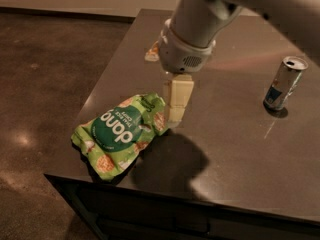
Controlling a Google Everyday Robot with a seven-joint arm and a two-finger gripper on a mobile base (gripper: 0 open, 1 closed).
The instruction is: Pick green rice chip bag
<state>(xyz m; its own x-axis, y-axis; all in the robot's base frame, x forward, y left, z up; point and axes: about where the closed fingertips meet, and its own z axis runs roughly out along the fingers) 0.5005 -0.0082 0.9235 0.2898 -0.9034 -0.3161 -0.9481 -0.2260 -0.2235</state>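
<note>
The green rice chip bag [120,131] lies flat near the front left corner of the dark table [235,134]. It is light green and crinkly, with a dark-green circle and white lettering. My gripper [176,106] points down just off the bag's right upper end, well above the tabletop. The arm's pale wrist [187,46] rises above it to the upper right. Its shadow falls on the table in front of the bag.
A slim silver-and-blue can [284,83] stands upright at the right. My gripper's other finger [152,51] peeks out behind the wrist. The table's left and front edges drop to a dark floor [45,84].
</note>
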